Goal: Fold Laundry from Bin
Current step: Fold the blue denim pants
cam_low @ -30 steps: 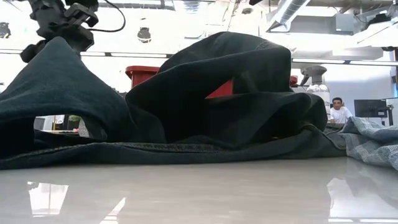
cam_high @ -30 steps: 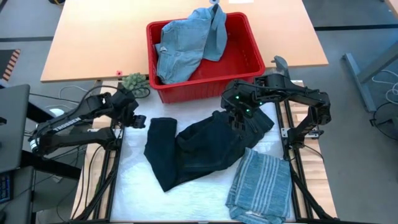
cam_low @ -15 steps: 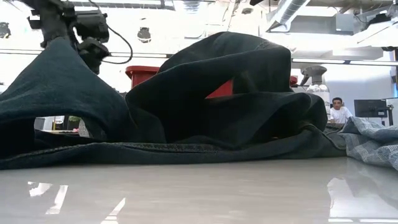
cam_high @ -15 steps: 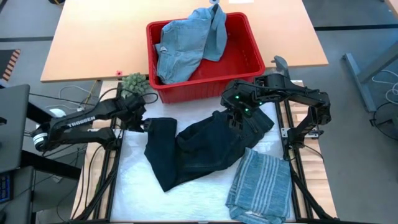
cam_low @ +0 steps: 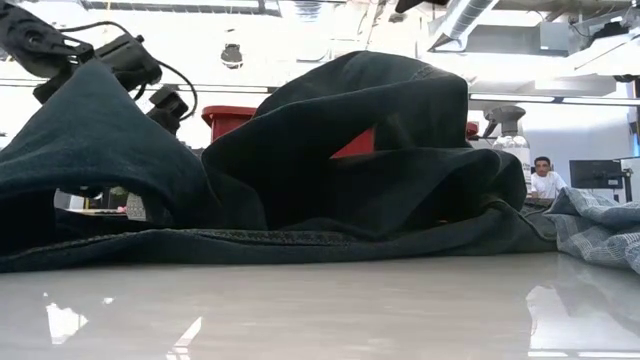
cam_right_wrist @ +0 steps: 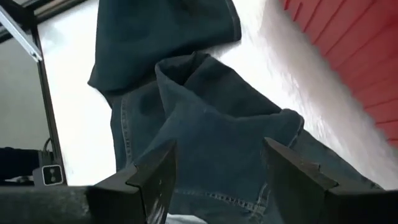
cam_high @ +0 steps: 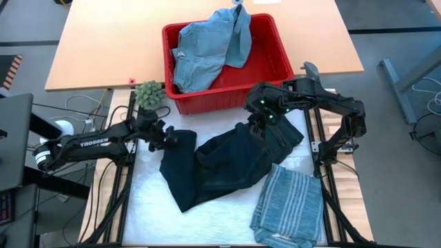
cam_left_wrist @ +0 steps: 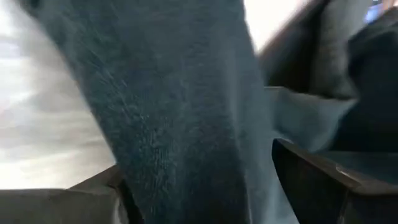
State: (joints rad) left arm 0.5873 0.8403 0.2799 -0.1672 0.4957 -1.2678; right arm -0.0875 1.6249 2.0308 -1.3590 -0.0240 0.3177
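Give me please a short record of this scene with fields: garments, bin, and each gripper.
trousers: dark navy trousers crumpled at the table's middle
cloth: striped cloth folded at the trousers' right
bin: red bin holds light blue pieces
left gripper: left gripper open, fabric of a trouser leg between its fingers
right gripper: right gripper open, above the waist end

Wooden table (cam_high: pixel 96 48), grey floor (cam_high: pixel 400 27), bright ceiling ducts (cam_low: pixel 470 15).

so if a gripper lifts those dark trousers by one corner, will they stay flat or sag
Probably sag: the dark trousers already lie crumpled in soft folds and humps on the table. The denim-like cloth looks thick, so likely heavy for a single pinch, and the trailing leg would probably drag.
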